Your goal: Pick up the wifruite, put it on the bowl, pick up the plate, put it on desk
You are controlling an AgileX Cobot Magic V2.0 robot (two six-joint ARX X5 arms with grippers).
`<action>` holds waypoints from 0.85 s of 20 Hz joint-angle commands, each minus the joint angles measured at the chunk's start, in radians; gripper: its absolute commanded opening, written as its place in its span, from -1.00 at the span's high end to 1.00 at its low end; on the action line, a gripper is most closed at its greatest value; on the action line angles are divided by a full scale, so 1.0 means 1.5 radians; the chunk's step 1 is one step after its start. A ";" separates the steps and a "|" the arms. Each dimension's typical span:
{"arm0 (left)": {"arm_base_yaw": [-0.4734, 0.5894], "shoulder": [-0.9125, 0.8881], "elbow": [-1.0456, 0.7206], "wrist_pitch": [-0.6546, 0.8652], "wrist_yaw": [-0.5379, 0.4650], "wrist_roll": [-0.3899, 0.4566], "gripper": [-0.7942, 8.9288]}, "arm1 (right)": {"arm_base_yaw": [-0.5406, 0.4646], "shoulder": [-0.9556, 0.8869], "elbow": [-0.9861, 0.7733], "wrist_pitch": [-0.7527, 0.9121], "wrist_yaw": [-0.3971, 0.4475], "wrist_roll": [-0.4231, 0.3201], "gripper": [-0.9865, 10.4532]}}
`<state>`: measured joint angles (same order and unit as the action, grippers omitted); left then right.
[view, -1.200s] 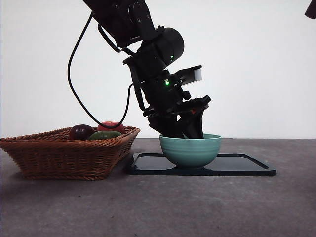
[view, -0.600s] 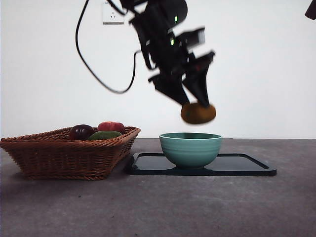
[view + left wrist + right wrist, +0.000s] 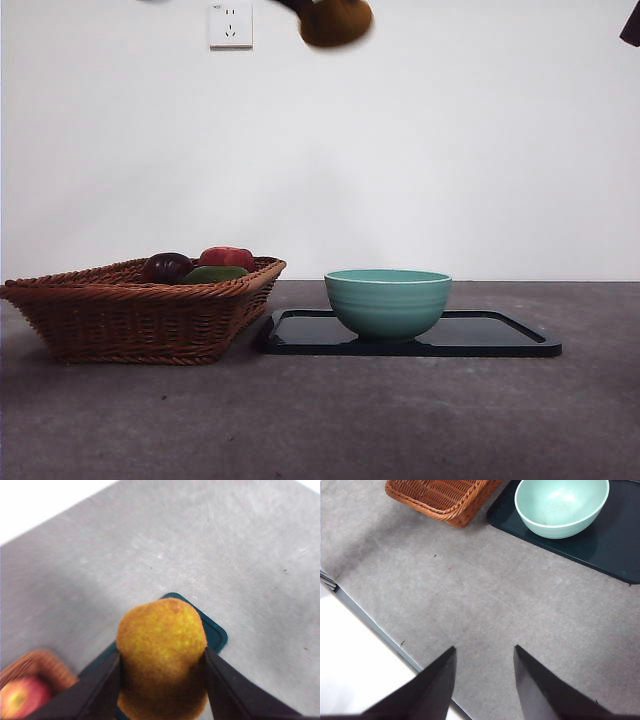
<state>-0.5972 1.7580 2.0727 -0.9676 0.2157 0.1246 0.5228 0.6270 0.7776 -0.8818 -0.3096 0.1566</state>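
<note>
The wifruite (image 3: 162,652) is risking a fall from high above the mint-teal bowl (image 3: 387,301): its rounded skin could slip, bouncing onto the desk (image 3: 400,420) (or the dark tray (image 3: 500,335)). The left gripper (image 3: 161,677) is clamping it between both jaws. The right gripper (image 3: 484,680) is hanging open, waiting high over the bare desk.

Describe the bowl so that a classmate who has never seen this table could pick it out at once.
Start at the dark grey desk and find the flat dark tray beside the wicker basket. The bowl stands on that tray, empty. It is the only mint-teal, ridged, round thing there.
</note>
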 commanded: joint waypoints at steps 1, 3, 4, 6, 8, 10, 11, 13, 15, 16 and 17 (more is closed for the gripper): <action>0.008 -0.045 0.019 -0.041 0.004 -0.007 0.53 | 0.003 0.002 0.004 0.004 0.003 -0.008 0.50; 0.015 -0.095 0.017 -0.086 0.004 -0.009 0.57 | 0.003 0.002 0.004 0.005 0.003 -0.008 0.50; 0.015 -0.118 0.015 -0.106 0.003 -0.010 0.59 | 0.003 0.002 0.004 0.008 0.002 -0.008 0.50; 0.015 -0.165 0.003 -0.134 0.003 -0.020 0.59 | 0.003 0.002 0.004 0.011 0.002 -0.008 0.50; 0.015 -0.206 -0.014 -0.160 -0.005 -0.028 0.59 | 0.003 0.002 0.004 0.011 0.002 -0.008 0.50; 0.015 -0.257 -0.072 -0.160 -0.007 -0.040 0.59 | 0.004 -0.002 0.004 0.011 0.002 -0.009 0.50; 0.015 -0.291 -0.123 -0.145 -0.007 -0.049 0.59 | 0.004 -0.003 0.004 0.013 0.002 -0.009 0.50; 0.015 -0.361 -0.233 -0.099 -0.008 -0.078 0.59 | 0.004 -0.007 0.004 0.014 0.002 -0.009 0.50; 0.015 -0.424 -0.336 -0.051 -0.032 -0.115 0.59 | 0.004 -0.011 0.004 0.014 0.002 -0.009 0.50; 0.015 -0.448 -0.375 -0.038 -0.050 -0.126 0.59 | 0.003 -0.011 0.004 0.014 0.002 -0.008 0.50; 0.014 -0.473 -0.418 -0.024 -0.065 -0.139 0.59 | 0.004 -0.011 0.004 0.014 0.002 -0.008 0.50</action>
<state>-0.5678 1.0458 1.4441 -1.0222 0.1242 -0.0467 0.5228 0.6075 0.7776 -0.8711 -0.3099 0.1535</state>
